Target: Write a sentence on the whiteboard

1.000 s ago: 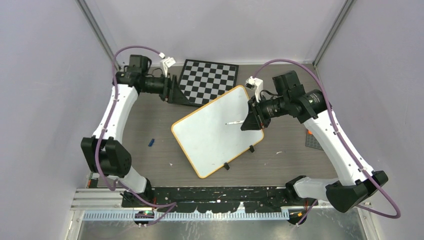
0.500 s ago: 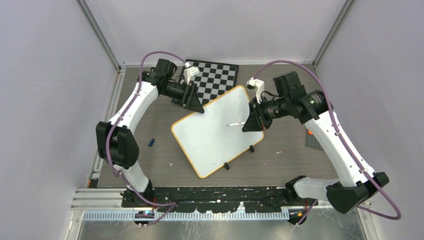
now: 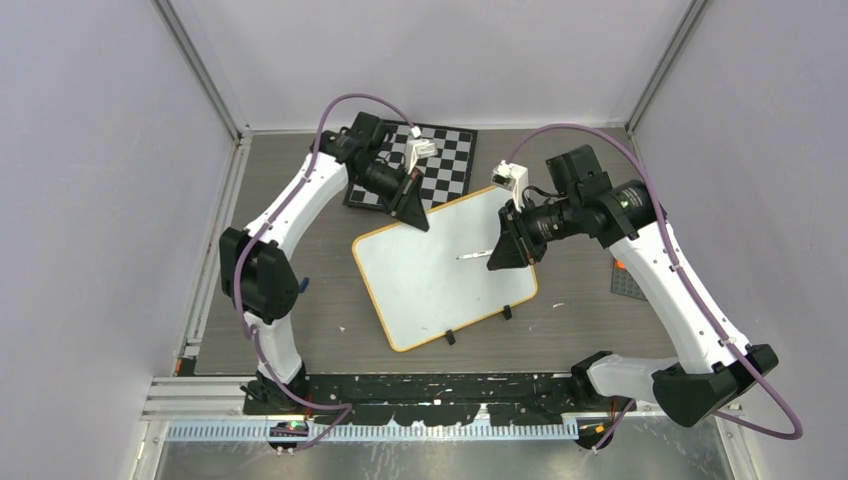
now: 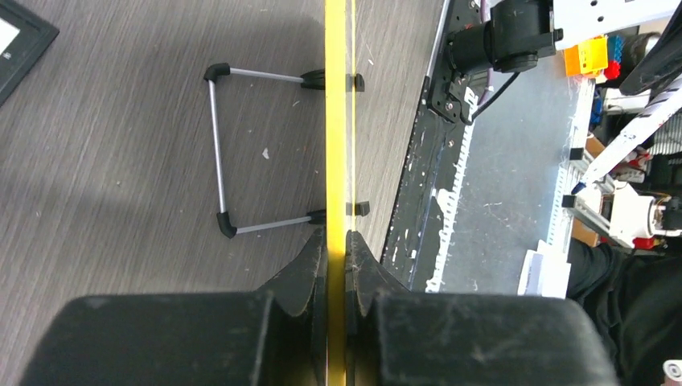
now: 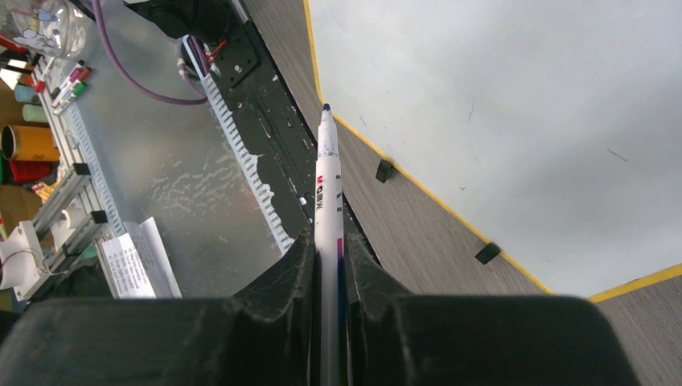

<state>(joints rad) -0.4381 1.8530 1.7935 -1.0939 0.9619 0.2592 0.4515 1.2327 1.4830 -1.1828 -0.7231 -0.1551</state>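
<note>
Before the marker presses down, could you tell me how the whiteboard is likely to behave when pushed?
Probably stiff: the whiteboard shows a straight rim running out from the left fingers. It looks thin, so likely light and apt to slide on the table unless held. Its wire stand might let it rock.

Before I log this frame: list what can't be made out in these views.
Top view: whether the marker tip touches the whiteboard; too small.
Left wrist view: the whiteboard's face; it shows edge-on, its near rim covered by the left pincer.
Right wrist view: the marker's rear, buried in the right pincer; its print, too small.
Top view: part of the chessboard, under the left arm.
</note>
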